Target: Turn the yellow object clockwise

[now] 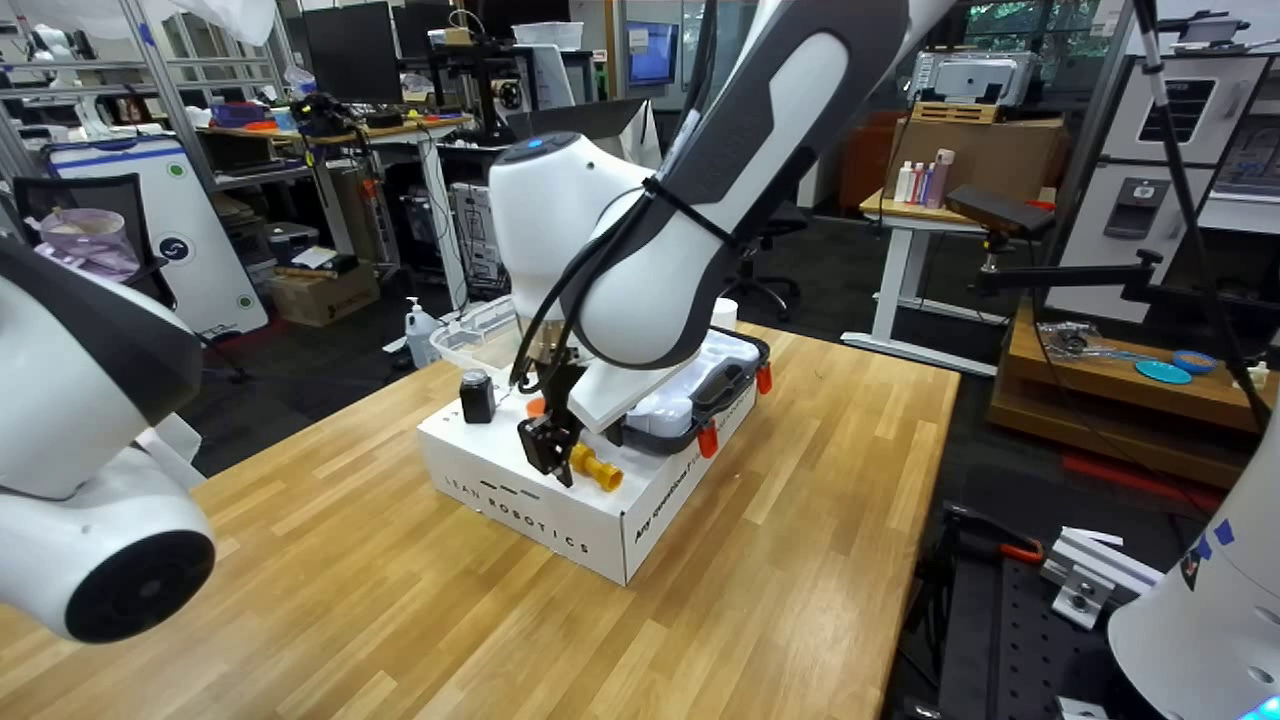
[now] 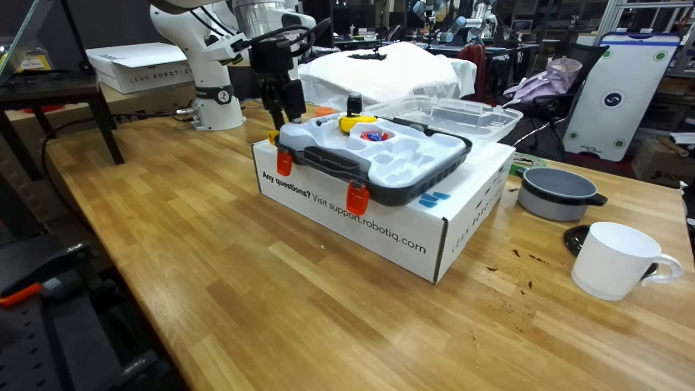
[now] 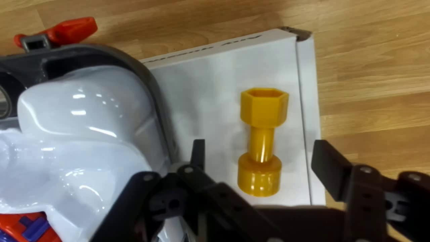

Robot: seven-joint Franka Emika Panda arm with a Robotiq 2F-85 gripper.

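Note:
The yellow object [image 3: 261, 144] is a short bolt-like piece with a hexagonal head and a round end. It lies on its side on the white box [image 3: 215, 80], close to a corner. It also shows in both exterior views [image 1: 597, 468], though only a sliver shows beside the case [image 2: 272, 137]. My gripper [image 3: 259, 153] is open, pointing down, with one finger on each side of the yellow object and a gap on both sides. In the exterior views the gripper [image 1: 552, 455] [image 2: 288, 117] is low over the box. I cannot tell whether the fingertips touch the box.
A dark case with white insert and red latches [image 3: 84, 117] lies right beside one finger. The box also carries a black bottle [image 1: 477, 396], an orange piece [image 1: 537, 407] and a clear bin [image 2: 445, 111]. A mug [image 2: 619, 260] and pot [image 2: 559, 193] stand on the table.

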